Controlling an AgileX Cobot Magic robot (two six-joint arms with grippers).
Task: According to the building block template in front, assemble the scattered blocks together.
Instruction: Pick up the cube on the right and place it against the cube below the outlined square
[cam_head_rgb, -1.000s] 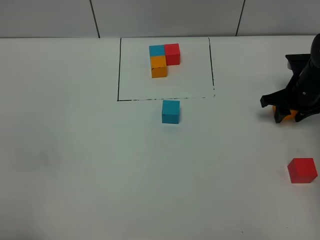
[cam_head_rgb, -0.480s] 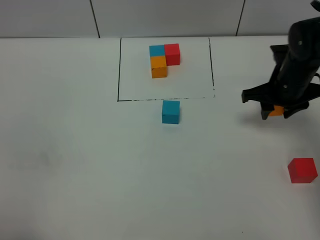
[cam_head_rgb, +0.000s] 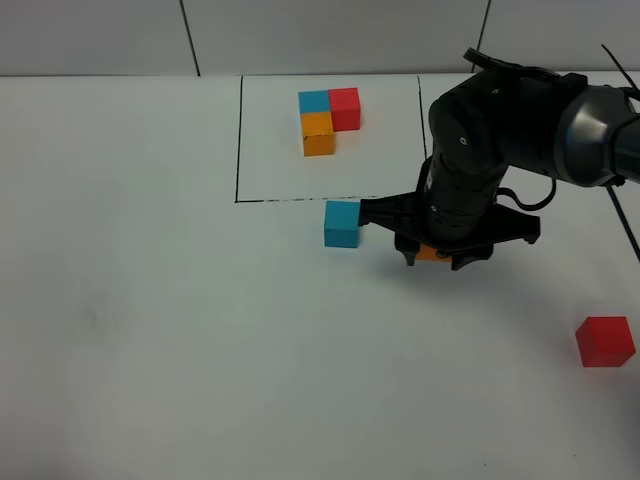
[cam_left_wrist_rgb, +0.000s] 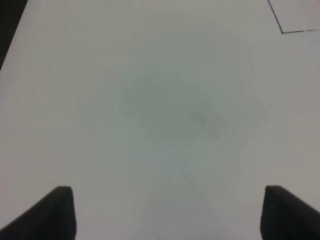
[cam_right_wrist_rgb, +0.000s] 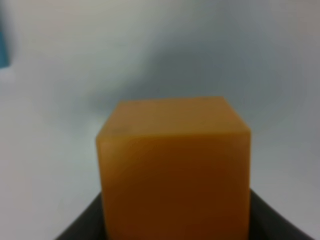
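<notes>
The template (cam_head_rgb: 326, 118), an L of joined blue, red and orange cubes, lies inside the black-lined square at the back. The loose teal-blue cube (cam_head_rgb: 341, 223) sits just in front of that square's front line. My right gripper (cam_head_rgb: 434, 254) is shut on the loose orange cube (cam_head_rgb: 432, 254) and holds it a short way right of the teal-blue cube; the orange cube (cam_right_wrist_rgb: 174, 165) fills the right wrist view. The loose red cube (cam_head_rgb: 604, 341) lies at the far right. My left gripper (cam_left_wrist_rgb: 167, 212) is open over bare table and does not show in the high view.
The black-lined square (cam_head_rgb: 238, 140) marks the template area on the white table; one of its corners (cam_left_wrist_rgb: 283, 31) shows in the left wrist view. A wall runs along the table's back edge.
My right arm has carried the orange cube from the right side leftward, to just right of the teal-blue cube. The other cubes have not moved.
</notes>
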